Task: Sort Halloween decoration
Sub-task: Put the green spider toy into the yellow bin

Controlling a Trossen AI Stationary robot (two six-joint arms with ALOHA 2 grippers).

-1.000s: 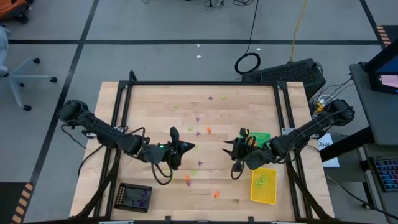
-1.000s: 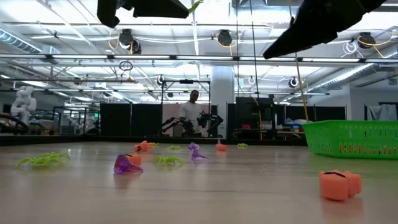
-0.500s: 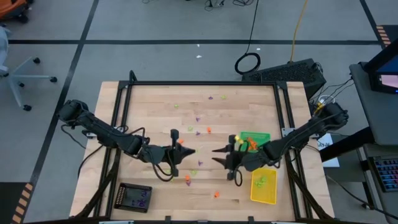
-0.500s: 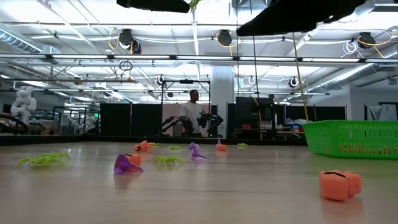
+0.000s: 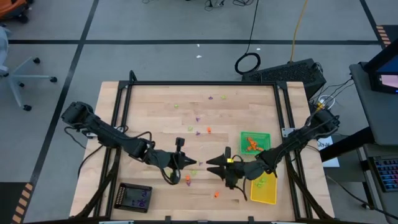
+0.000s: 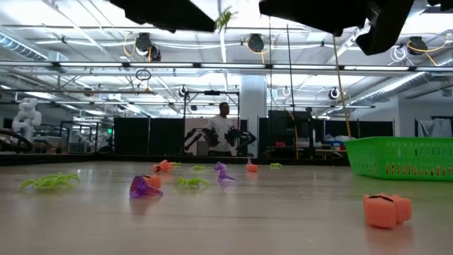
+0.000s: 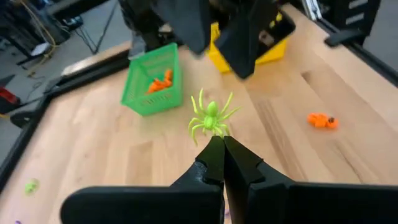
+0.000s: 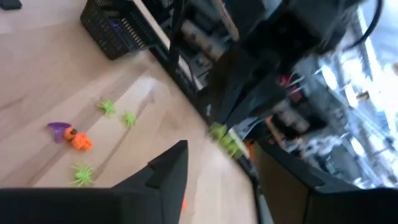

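Note:
The Halloween decoration is small plastic trinkets strewn over the wooden table (image 5: 149, 112). One of them, a lime green spider (image 7: 210, 117), hangs in the air at the tips of my left gripper (image 7: 221, 146), which is shut on it over the table's near middle (image 5: 188, 163). My right gripper (image 5: 210, 165) faces it from the right, open and holding nothing, a short way off. In the low view the spider (image 6: 225, 15) shows high above the table. Other trinkets lie flat: orange ones (image 5: 187, 179) (image 5: 216, 194) and purple ones (image 5: 198, 132). My left gripper pinches the spider by its rear legs (image 7: 216, 133) between its two fingertips. The fingers point toward the table's right, slanting a little downward. The spider sticks out ahead of the tips, lifted clear of the table.
A green tray (image 5: 266, 134) with orange pieces stands at the right. A yellow tray (image 5: 263, 194) sits nearer the front right, and a black tray (image 5: 134, 198) at the front left. More trinkets (image 5: 211, 98) lie toward the far edge. A person (image 6: 224, 131) stands in the room behind.
My right gripper has swung from beside the green tray toward the table's left and near edge, rolling as it went, and now faces the left gripper. My left gripper has rolled and sunk slightly toward the near edge, keeping the spider pinched.

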